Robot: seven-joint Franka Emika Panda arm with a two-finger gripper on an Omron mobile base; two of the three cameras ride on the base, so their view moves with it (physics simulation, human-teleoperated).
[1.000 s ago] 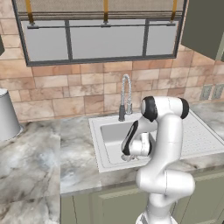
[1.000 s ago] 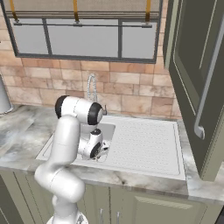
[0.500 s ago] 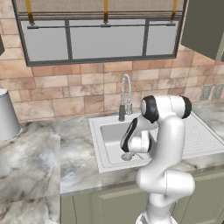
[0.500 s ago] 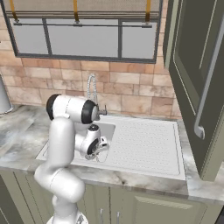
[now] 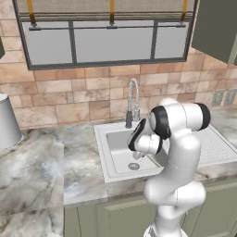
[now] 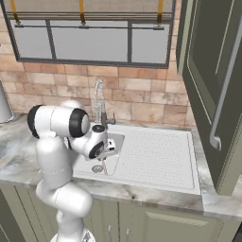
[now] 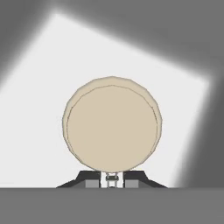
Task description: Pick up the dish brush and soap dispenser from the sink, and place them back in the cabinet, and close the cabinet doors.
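Right now I take the chrome faucet (image 5: 133,104) as my landmark and read across from the left. Far left of it on the marble counter (image 5: 37,171) stands the pale cylinder (image 5: 8,121) of a paper roll, well apart from my work. Just below and in front of the faucet is the sink (image 5: 107,169), and the gripper (image 5: 137,154) hangs over its grey basin, low, close to the drain. It is there because the dish brush (image 7: 112,123) lay in the basin, so I had to reach down from above with the hand pointing at the floor of the sink.

From the hand view, the brush's round beige head sits right at the fingertips, its short pale handle pinched between them; the claw is drawn narrow and holding the brush by that handle. I judge the grip on the handle lets the head hang forward, clear of the fingers.

To the right of the faucet runs the ribbed drainboard (image 6: 156,158), bare. Further right and above it stands the cabinet (image 6: 222,71), one of the cabinet doors (image 6: 208,75) swung out toward me with its long silver handle (image 6: 224,90) showing; it is open so the brush can go in. I cannot find the soap dispenser in these views, the arm hides part of the basin.
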